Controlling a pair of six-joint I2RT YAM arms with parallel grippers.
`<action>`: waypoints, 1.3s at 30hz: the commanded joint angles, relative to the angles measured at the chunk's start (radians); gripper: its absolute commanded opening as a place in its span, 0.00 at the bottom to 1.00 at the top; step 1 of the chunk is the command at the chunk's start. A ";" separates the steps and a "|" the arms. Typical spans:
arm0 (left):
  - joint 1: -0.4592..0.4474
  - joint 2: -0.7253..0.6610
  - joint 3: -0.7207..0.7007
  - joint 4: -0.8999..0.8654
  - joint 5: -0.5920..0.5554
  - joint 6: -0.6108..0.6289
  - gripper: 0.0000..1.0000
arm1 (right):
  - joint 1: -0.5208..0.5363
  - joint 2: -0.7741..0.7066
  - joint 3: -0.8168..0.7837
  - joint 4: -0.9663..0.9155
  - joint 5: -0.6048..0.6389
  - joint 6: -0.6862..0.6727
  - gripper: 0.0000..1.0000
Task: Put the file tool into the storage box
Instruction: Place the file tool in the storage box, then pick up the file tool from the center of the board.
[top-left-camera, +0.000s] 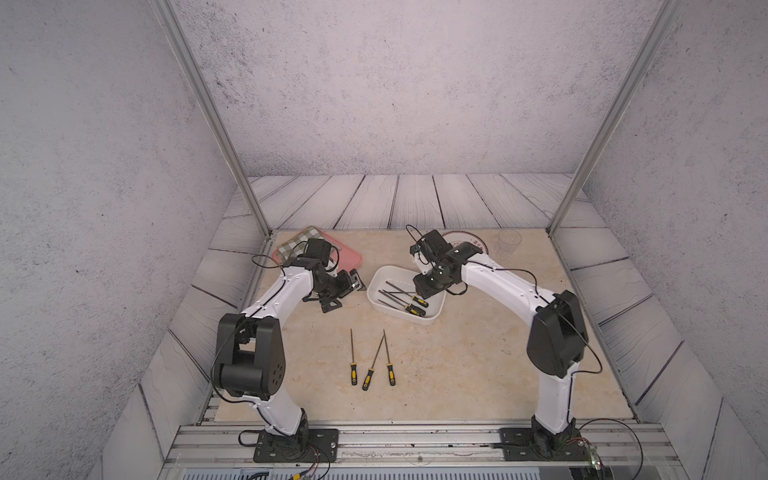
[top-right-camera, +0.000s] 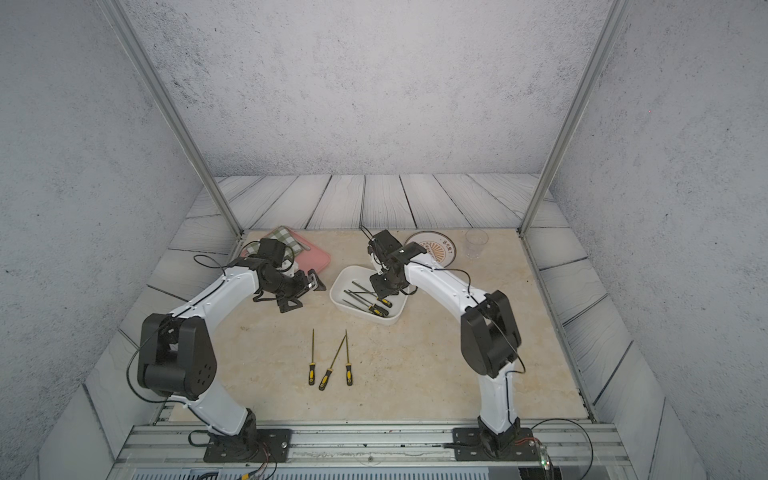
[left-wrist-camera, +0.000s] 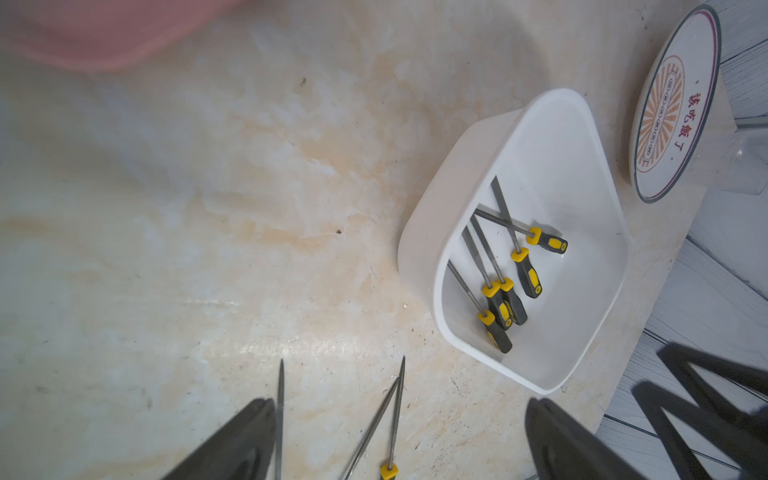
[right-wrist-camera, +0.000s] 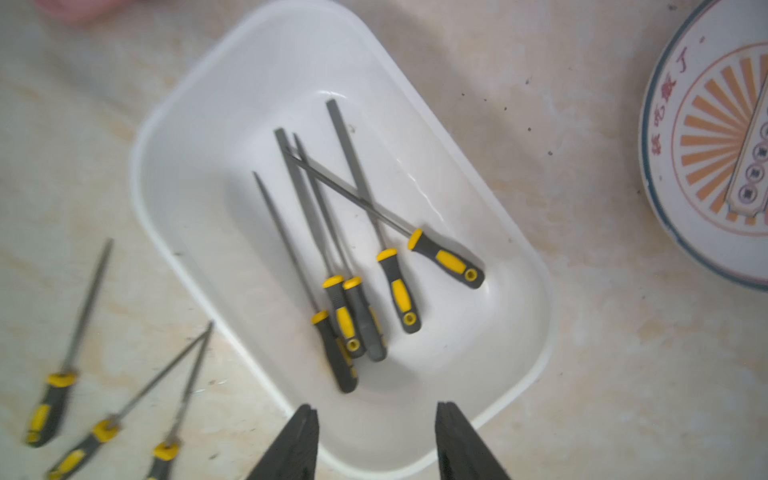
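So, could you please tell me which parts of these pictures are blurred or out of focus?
Right wrist view: the loose files are smeared, the storage box fairly crisp. Left wrist view: the pink tray is a soft blur, the plate sharp. Both top views: even light.

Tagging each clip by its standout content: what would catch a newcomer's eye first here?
The white storage box near mid-table holds five yellow-handled files, some crossed. The right pincer hangs open and empty above it. Three more files lie on the table nearer its front edge.
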 joint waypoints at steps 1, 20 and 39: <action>0.012 -0.040 -0.029 0.001 -0.020 0.015 0.99 | 0.056 -0.124 -0.177 0.107 -0.099 0.228 0.52; 0.014 -0.179 -0.199 0.055 -0.048 -0.018 0.99 | 0.417 -0.118 -0.378 0.125 -0.075 0.497 0.53; 0.013 -0.280 -0.275 0.015 -0.054 -0.021 0.99 | 0.439 0.176 -0.156 0.049 -0.058 0.441 0.54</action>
